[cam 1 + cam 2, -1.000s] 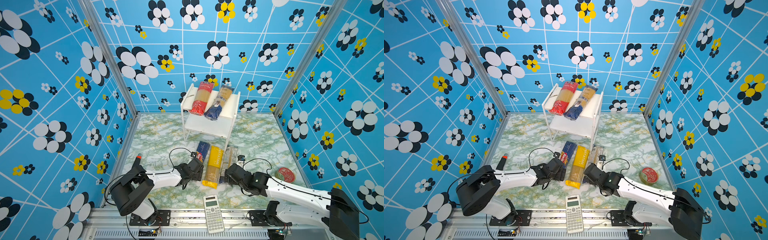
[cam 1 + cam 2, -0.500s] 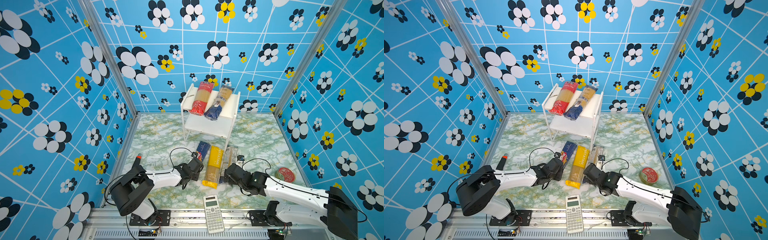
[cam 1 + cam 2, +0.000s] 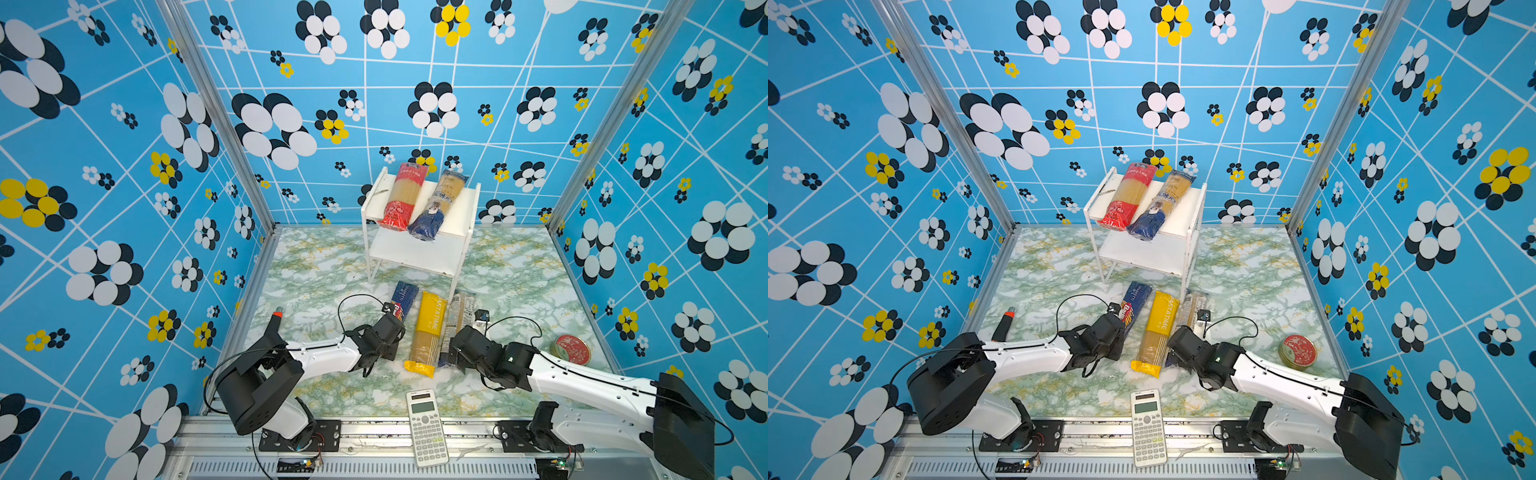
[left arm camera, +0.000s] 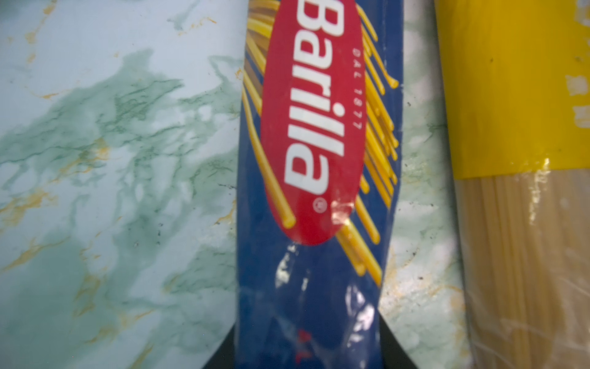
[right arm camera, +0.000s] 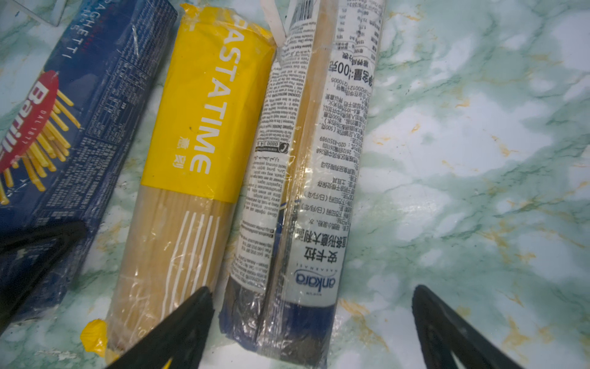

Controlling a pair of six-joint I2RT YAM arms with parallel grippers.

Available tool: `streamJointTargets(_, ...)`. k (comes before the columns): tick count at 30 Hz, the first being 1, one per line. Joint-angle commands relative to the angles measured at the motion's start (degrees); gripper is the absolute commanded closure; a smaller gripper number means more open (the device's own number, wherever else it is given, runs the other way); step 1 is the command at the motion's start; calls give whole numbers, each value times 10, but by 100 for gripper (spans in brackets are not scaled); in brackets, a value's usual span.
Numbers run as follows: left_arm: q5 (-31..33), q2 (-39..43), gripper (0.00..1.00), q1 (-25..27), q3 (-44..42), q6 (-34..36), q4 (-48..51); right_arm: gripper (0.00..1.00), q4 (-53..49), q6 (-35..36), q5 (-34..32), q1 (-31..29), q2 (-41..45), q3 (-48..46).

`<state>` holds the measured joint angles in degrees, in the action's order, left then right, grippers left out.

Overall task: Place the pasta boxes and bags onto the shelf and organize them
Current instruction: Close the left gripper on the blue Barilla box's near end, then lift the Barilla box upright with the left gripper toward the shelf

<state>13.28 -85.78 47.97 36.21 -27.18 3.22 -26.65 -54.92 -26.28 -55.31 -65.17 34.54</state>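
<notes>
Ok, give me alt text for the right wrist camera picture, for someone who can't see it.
The open right gripper straddles the near end of a navy-ended clear bag of spaghetti lying on the green marbled table. Beside it lie a yellow bag and, beyond that, a dark blue Barilla box.

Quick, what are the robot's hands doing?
Left hand: closed on the Barilla box.
Right hand: open around the navy-ended bag, holding nothing.
</notes>
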Motion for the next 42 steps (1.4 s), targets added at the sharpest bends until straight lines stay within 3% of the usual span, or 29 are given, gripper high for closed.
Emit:
streamJointTargets(1, -50, 20, 85, -7, 7, -9, 50, 1, -21, 6, -2, 4, 2, 14)
streamJointTargets(9, -111, 86, 100, -55, -2, -21, 53, 1, -21, 7, -1, 5, 0, 15)
streamJointTargets(20, -165, 170, 100, -103, -13, -26, 80, 1, -12, 4, 3, 6, -1, 3)
streamJointTargets(42, -483, 329, 100, -194, 127, -92, 193, 1, -14, 0, 4, 10, -1, -2)
